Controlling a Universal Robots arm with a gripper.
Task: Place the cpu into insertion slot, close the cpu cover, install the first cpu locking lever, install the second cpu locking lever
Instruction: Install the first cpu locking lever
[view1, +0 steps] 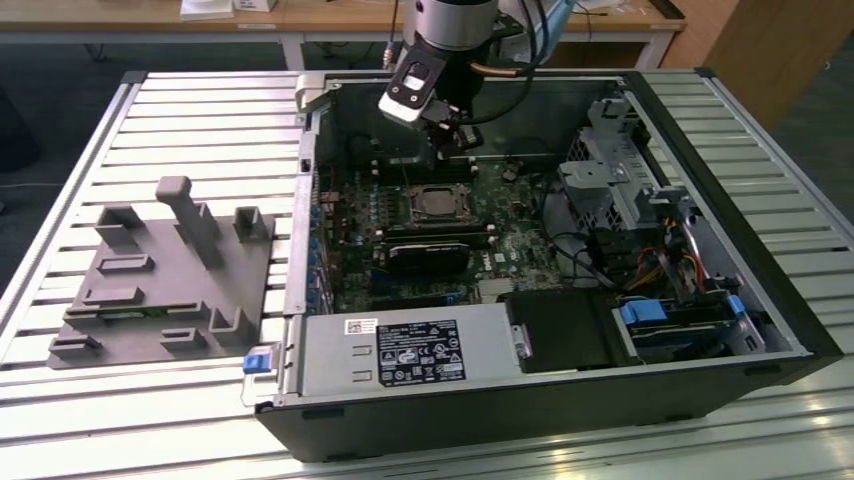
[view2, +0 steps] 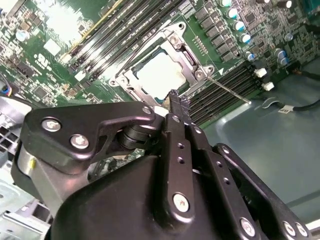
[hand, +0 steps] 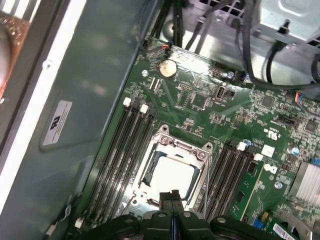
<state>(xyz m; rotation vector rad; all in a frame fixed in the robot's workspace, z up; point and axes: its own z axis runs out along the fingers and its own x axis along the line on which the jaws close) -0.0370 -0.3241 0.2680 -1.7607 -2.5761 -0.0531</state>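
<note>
One open computer case (view1: 747, 300) lies on a slatted table (view1: 200, 100), and one grey plastic fixture (view1: 160, 280) sits close beside it, on the exterior view's left. One gripper (view1: 457, 150) reaches down into the far part of the case, just above the green board (view1: 514, 215).

The one chip (view1: 434, 203) lies flat in its socket (hand: 150, 167), near the middle of the board. In both wrist views its dull silver top (view2: 160, 74) shows through the cut-out of the one shiny cover frame (hand: 182, 146), which lies down around it.

The gripper's two fingers (hand: 169, 197) are pressed together with nothing between them. Their joined tip (view2: 175, 96) hangs at the edge of the cover frame, and I cannot tell whether it touches.

One thin metal lever (view2: 227, 89) slants out from a corner of the frame, across the neighbouring slots. Two banks of long black memory slots flank the socket, one on each side (hand: 125, 150) (hand: 232, 170). One round coin battery (hand: 167, 68) sits farther off on the board.
</note>
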